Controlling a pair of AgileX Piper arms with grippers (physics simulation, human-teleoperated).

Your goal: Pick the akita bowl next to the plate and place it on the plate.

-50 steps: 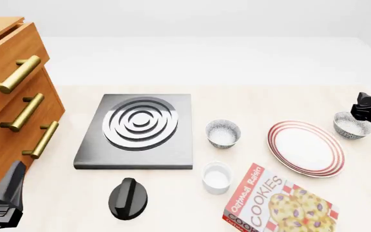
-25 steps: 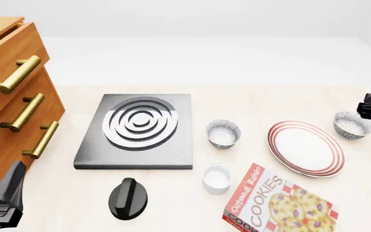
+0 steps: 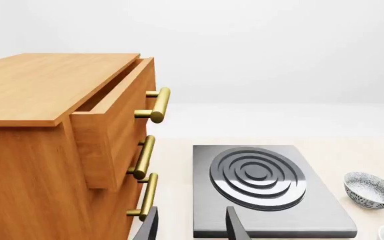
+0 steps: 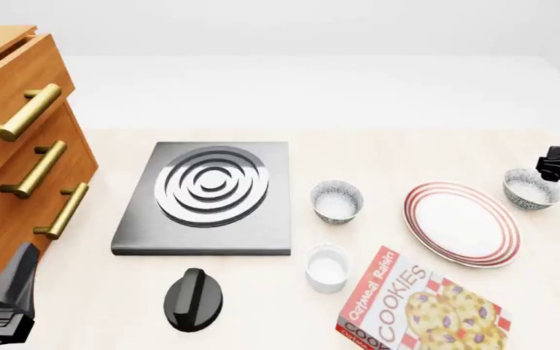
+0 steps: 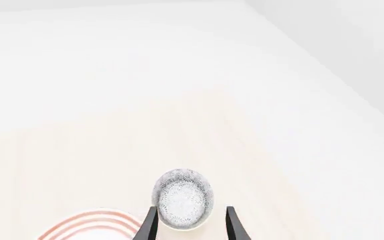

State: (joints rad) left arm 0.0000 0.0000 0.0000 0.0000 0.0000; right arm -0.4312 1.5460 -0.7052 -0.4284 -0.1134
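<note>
Right gripper [image 5: 186, 226] gapes empty, akita bowl [image 5: 182, 199] just ahead; descending off-centre could clip its rim, skidding it from plate [image 4: 462, 223].

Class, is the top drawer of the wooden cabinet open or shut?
Open, slightly. In the left wrist view the top drawer juts forward past the drawers below, leaving a dark gap under the cabinet top.

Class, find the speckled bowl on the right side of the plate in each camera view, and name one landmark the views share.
Front view: speckled bowl, far right, beside the plate.
Right wrist view: ahead of the open right gripper.
Left wrist view: not shown; that bowl is its look-alike.
Shared landmark: the plate's red rings.
</note>
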